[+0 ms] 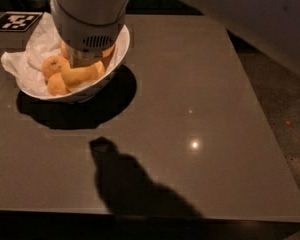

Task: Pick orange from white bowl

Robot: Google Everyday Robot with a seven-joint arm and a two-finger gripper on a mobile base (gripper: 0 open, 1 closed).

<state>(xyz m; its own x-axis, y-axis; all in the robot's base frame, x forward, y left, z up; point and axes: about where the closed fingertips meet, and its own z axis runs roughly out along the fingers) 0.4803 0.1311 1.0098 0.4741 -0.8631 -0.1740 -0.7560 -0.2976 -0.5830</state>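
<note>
Arm (90,9) upright over the white bowl (121,46), claw (84,61) above it, grip state beyond telling.

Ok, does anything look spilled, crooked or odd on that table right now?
Nothing spilled. The white bowl sits upright on the table; only its crumpled paper lining hangs over the left rim. The pincer is above the bowl, hiding its middle.
</note>
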